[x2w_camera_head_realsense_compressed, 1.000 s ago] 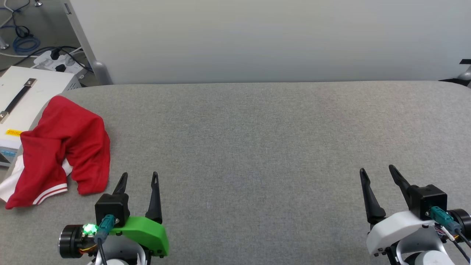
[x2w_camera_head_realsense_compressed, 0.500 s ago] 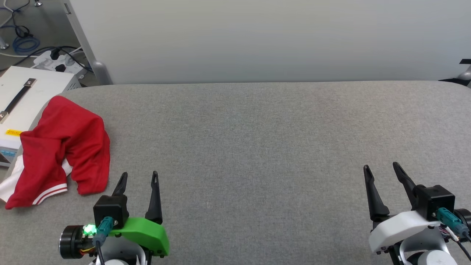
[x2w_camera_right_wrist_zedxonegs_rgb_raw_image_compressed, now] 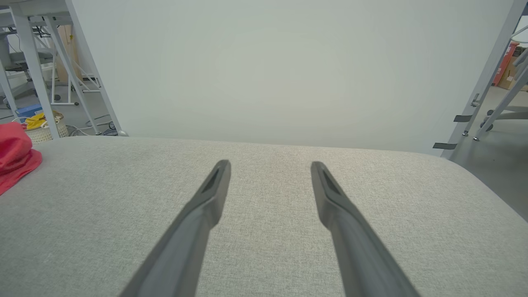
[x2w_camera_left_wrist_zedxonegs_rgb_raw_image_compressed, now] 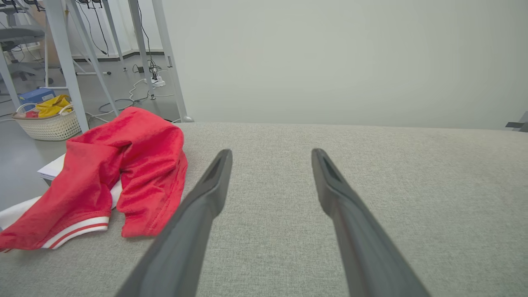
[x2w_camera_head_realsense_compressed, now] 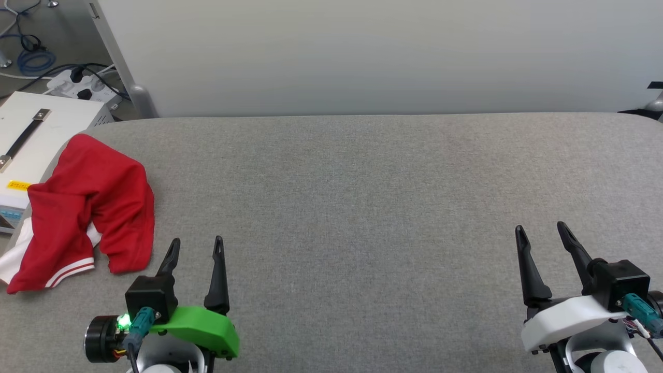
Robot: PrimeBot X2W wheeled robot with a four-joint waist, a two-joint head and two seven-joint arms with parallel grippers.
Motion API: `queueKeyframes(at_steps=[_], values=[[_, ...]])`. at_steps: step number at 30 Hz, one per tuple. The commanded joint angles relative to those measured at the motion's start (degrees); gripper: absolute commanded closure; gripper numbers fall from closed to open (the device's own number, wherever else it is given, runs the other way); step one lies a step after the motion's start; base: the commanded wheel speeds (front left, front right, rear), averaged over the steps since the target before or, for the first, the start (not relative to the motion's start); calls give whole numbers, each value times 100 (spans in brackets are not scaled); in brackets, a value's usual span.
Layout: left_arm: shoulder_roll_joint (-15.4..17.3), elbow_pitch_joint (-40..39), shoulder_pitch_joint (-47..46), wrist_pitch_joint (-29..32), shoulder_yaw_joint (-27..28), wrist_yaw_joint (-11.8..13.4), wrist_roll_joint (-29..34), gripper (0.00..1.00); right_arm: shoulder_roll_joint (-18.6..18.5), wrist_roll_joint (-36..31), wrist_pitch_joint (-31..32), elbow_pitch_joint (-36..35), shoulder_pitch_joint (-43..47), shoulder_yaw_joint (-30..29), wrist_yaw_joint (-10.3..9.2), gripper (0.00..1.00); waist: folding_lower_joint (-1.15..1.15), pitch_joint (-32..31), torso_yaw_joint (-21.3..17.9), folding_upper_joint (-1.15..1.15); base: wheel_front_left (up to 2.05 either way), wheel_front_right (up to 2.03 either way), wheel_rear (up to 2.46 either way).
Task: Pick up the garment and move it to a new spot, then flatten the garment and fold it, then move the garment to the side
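Both the left gripper (x2w_camera_head_realsense_compressed: 197, 240) and right gripper (x2w_camera_head_realsense_compressed: 540, 226) stand spread and empty; the shirt (x2w_camera_head_realsense_compressed: 93, 202), crumpled at the table's (x2w_camera_head_realsense_compressed: 362, 207) left edge, looks soft and light, best pinched at a raised fold.

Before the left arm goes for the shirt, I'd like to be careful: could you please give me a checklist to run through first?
1. Jaws of left gripper open and empty: ok.
2. Jaws of right gripper open and empty: ok.
3. Path from left gripper to garment unobstructed: ok.
4. Whole garment on table: not ok; its left part overhangs the edge beside the white box.
5. Bare table space for a new spot: ok.
6. Which side of garment faces up: cannot tell; it lies crumpled.
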Motion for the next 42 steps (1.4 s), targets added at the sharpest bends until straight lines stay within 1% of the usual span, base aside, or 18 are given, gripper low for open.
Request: queueKeyframes(at_steps=[1, 42], values=[[-13, -20, -41, -61, 8, -40, -42, 0, -5, 33, -69, -50, -68, -11, -2, 0, 0, 1, 0, 0, 0, 0, 0], [-23, 494, -89, -547, -202, -101, -330, 0, -6, 91, -549, 242, -93, 39, -3, 0, 0, 80, 10, 0, 0, 0, 0]])
